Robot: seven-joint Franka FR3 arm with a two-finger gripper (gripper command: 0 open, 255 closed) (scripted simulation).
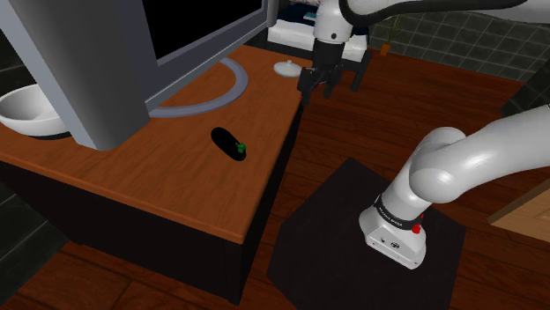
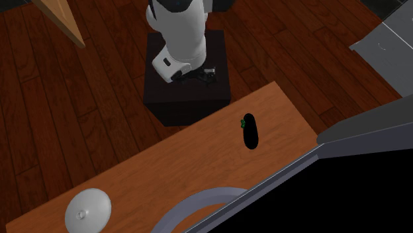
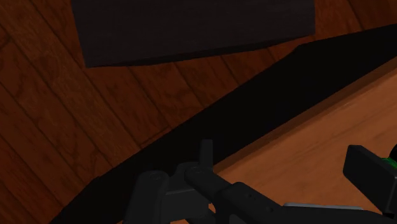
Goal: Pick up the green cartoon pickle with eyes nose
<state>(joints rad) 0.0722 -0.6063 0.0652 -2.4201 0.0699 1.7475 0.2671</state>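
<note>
My gripper (image 1: 317, 89), fingers apart and empty, hangs near the table (image 1: 132, 172) edge, with the dark, green-tipped pickle (image 1: 231, 143) lying flat on the wood toward the shoulder view's lower left, long axis diagonal.

black-and-green pickle (image 1: 228, 141), brown table (image 1: 176, 172)

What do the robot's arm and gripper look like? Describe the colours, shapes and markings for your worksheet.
The white, rounded, tube-like arm has dark joints, a black band with small white lettering and a red spot near its base. Its all-black gripper ends in two slim jaws.
</note>
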